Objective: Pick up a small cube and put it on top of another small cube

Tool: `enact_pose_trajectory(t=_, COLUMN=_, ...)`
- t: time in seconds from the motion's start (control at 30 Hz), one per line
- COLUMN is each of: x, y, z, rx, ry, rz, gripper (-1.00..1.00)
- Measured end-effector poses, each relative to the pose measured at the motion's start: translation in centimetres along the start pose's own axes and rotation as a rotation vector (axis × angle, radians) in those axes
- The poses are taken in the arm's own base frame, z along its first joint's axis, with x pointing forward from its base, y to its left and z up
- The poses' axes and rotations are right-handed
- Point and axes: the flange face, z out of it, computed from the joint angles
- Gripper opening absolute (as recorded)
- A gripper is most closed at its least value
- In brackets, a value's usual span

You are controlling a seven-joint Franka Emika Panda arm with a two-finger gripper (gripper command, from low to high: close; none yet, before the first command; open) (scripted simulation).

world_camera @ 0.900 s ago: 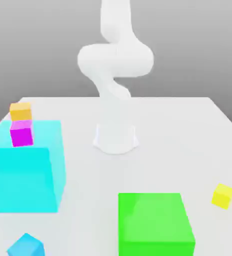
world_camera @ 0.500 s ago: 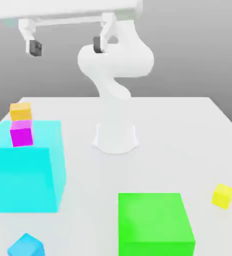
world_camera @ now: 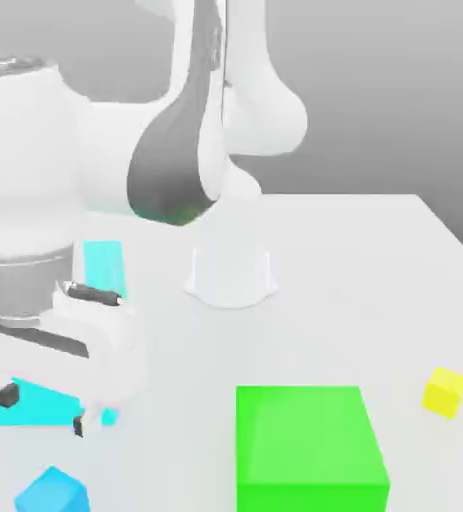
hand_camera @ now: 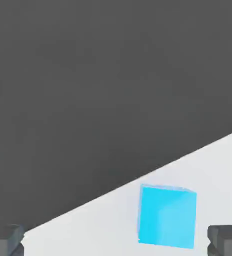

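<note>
Hand [world_camera: 42, 410] wide open and empty above the small cube [world_camera: 51, 492], which sits on the desk [world_camera: 375, 280] in front of the big cyan block [world_camera: 310, 448]; probably best to centre the fingertips [hand_camera: 227, 239] before descending.

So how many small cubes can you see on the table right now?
2: a blue cube at the near edge below the hand, and a yellow cube at the exterior view's right. The arm may hide others.

The arm [world_camera: 215, 110] is smooth, glossy white with rounded, bulbous links, a dark grey shaded underside at the frame's upper centre, a round white base [world_camera: 231, 278] mid-frame, and at lower left a boxy white hand carrying a gripper [world_camera: 43, 410] with small dark grey fingertip pads [world_camera: 7, 395].
</note>
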Motion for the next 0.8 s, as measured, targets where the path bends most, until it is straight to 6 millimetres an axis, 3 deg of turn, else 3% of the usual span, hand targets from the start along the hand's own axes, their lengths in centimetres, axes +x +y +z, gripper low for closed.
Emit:
enact_pose_trajectory(t=0.2, x=1.0, y=2.2, z=9.7, rx=-0.065, ry=-0.025, rz=0.045, gripper=0.00)
enact_pose_trajectory(t=0.23, x=0.9, y=2.3, z=10.9, rx=-0.066, ry=-0.026, rz=0.045, gripper=-1.00)
enact_pose_trajectory(t=0.43, x=0.9, y=2.4, z=11.5, rx=-0.066, ry=-0.026, rz=0.045, gripper=-1.00)
enact_pose_trajectory(t=0.53, x=1.0, y=2.1, z=8.8, rx=-0.066, ry=-0.026, rz=0.045, gripper=-1.00)
enact_pose_trajectory(t=0.63, x=1.2, y=2.2, z=4.7, rx=-0.065, ry=-0.027, rz=0.049, gripper=-1.00)
enact_pose_trajectory(t=0.8, x=1.9, y=4.0, z=-2.2, rx=-0.062, ry=-0.030, rz=0.072, gripper=-1.00)
